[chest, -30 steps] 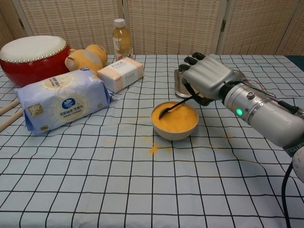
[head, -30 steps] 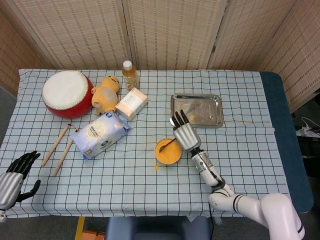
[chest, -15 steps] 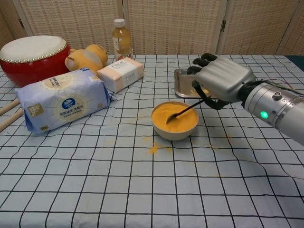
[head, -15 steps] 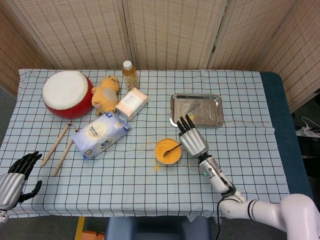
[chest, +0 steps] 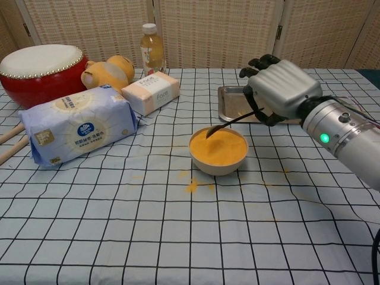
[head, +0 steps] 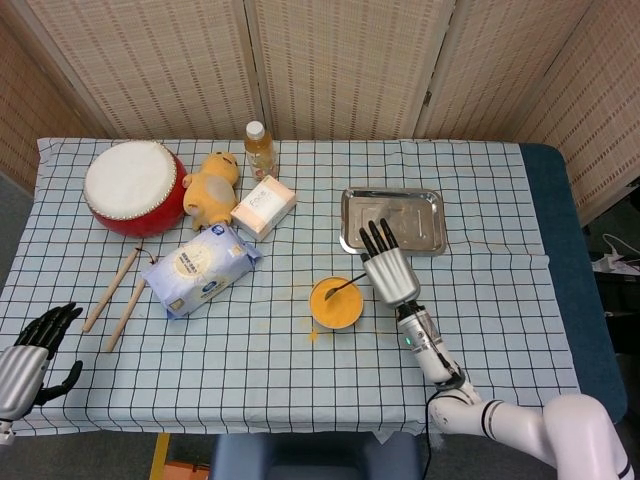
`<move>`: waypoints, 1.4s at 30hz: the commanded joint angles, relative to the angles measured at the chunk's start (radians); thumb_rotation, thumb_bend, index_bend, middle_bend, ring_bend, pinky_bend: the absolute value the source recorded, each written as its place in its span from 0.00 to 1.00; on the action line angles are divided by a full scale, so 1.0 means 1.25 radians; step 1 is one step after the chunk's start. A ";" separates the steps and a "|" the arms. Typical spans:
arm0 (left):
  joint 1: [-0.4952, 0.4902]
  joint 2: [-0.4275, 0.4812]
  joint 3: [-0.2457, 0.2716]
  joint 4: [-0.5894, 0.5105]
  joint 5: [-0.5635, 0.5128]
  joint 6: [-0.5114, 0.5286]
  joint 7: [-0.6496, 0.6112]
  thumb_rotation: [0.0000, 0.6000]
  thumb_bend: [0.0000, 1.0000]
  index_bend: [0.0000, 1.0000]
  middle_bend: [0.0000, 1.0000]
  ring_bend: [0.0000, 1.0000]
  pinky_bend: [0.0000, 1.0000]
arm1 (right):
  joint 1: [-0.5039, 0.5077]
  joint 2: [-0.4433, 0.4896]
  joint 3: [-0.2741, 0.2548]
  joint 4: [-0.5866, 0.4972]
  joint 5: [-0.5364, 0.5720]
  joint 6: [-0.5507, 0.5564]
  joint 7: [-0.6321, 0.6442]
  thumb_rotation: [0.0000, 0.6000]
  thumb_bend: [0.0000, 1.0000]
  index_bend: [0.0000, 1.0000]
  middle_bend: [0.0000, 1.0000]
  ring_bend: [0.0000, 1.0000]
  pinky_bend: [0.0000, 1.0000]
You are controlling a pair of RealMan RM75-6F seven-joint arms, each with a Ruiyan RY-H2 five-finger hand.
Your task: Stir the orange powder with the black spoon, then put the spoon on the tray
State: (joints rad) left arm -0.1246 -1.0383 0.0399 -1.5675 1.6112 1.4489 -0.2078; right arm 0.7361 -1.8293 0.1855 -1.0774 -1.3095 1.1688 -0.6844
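Chest view: right hand [chest: 284, 89] holds black spoon [chest: 228, 123] over orange powder [chest: 218, 146].

Black spoon [chest: 233, 122] slants over orange powder [chest: 218, 146]; steel tray [head: 432, 232] lies just behind.

Right hand [chest: 284, 89] holds black spoon [chest: 233, 122] over bowl [chest: 218, 150] of orange powder [chest: 218, 147].

We see our right hand [chest: 284, 89], silver with black fingers [chest: 261, 62], on a grey forearm [chest: 344, 135] with a green light [chest: 324, 138].
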 commanded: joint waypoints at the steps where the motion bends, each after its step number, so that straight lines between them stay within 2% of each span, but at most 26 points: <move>1: 0.001 0.000 0.000 0.000 0.000 0.001 0.001 1.00 0.46 0.00 0.02 0.00 0.12 | 0.002 -0.026 0.008 0.042 -0.004 0.002 0.036 1.00 0.55 0.82 0.13 0.00 0.06; 7: -0.001 0.000 -0.002 0.002 -0.006 -0.004 -0.002 1.00 0.46 0.00 0.02 0.00 0.12 | 0.033 -0.057 0.072 0.148 0.033 -0.007 0.060 1.00 0.55 0.82 0.14 0.00 0.06; 12: -0.006 -0.002 -0.003 0.002 -0.010 -0.015 -0.001 1.00 0.46 0.00 0.02 0.00 0.12 | 0.091 -0.108 0.135 0.295 0.104 -0.090 0.069 1.00 0.55 0.81 0.14 0.00 0.06; 18: -0.010 -0.004 -0.005 0.005 -0.019 -0.026 0.000 1.00 0.46 0.00 0.02 0.00 0.12 | 0.167 -0.183 0.183 0.488 0.161 -0.191 0.097 1.00 0.55 0.76 0.14 0.00 0.06; 23: -0.011 -0.004 -0.005 0.008 -0.022 -0.029 -0.004 1.00 0.46 0.00 0.02 0.00 0.12 | 0.209 -0.227 0.211 0.602 0.195 -0.259 0.134 1.00 0.55 0.71 0.14 0.00 0.06; 25: -0.011 -0.004 -0.006 0.009 -0.024 -0.030 -0.006 1.00 0.46 0.00 0.02 0.00 0.12 | 0.220 -0.237 0.217 0.633 0.204 -0.281 0.148 1.00 0.55 0.62 0.14 0.00 0.06; 28: -0.012 -0.004 -0.006 0.009 -0.025 -0.032 -0.007 1.00 0.46 0.00 0.02 0.00 0.12 | 0.226 -0.240 0.221 0.657 0.210 -0.305 0.164 1.00 0.55 0.32 0.14 0.00 0.06; 29: -0.012 -0.004 -0.006 0.010 -0.025 -0.033 -0.007 1.00 0.46 0.00 0.02 0.00 0.12 | 0.226 -0.238 0.222 0.658 0.211 -0.312 0.167 1.00 0.54 0.18 0.14 0.00 0.05; 30: -0.012 -0.004 -0.006 0.010 -0.025 -0.032 -0.007 1.00 0.46 0.00 0.02 0.00 0.12 | 0.225 -0.233 0.223 0.656 0.213 -0.318 0.172 1.00 0.52 0.06 0.14 0.00 0.04; 32: -0.012 -0.004 -0.006 0.010 -0.025 -0.032 -0.007 1.00 0.46 0.00 0.02 0.00 0.12 | 0.218 -0.222 0.225 0.645 0.215 -0.318 0.182 1.00 0.47 0.00 0.13 0.00 0.04; 34: -0.011 -0.004 -0.005 0.010 -0.023 -0.031 -0.006 1.00 0.46 0.00 0.02 0.00 0.12 | 0.201 -0.201 0.219 0.613 0.208 -0.298 0.200 1.00 0.42 0.00 0.12 0.00 0.03; 37: -0.010 -0.004 -0.005 0.009 -0.021 -0.028 -0.005 1.00 0.46 0.00 0.02 0.00 0.12 | 0.154 -0.151 0.201 0.522 0.188 -0.242 0.215 1.00 0.40 0.00 0.10 0.00 0.03; 38: -0.010 -0.003 -0.005 0.009 -0.021 -0.027 -0.005 1.00 0.46 0.00 0.02 0.00 0.12 | 0.132 -0.128 0.194 0.476 0.180 -0.215 0.218 1.00 0.40 0.00 0.09 0.00 0.03; 40: -0.008 -0.003 -0.005 0.007 -0.021 -0.024 -0.002 1.00 0.46 0.00 0.02 0.00 0.12 | 0.065 -0.055 0.171 0.321 0.154 -0.133 0.218 1.00 0.40 0.00 0.08 0.00 0.03; 41: -0.007 -0.003 -0.006 0.007 -0.022 -0.023 -0.001 1.00 0.46 0.00 0.02 0.00 0.12 | 0.029 -0.014 0.158 0.234 0.142 -0.095 0.214 1.00 0.40 0.00 0.07 0.00 0.03; 42: -0.007 -0.004 -0.006 0.007 -0.022 -0.021 0.001 1.00 0.46 0.00 0.02 0.00 0.12 | -0.020 0.047 0.138 0.106 0.125 -0.047 0.202 1.00 0.40 0.00 0.07 0.00 0.03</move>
State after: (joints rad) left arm -0.1330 -1.0432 0.0325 -1.5586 1.5835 1.4229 -0.2067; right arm 0.8920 -1.9770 0.4268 -0.5420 -1.0849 0.9123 -0.4272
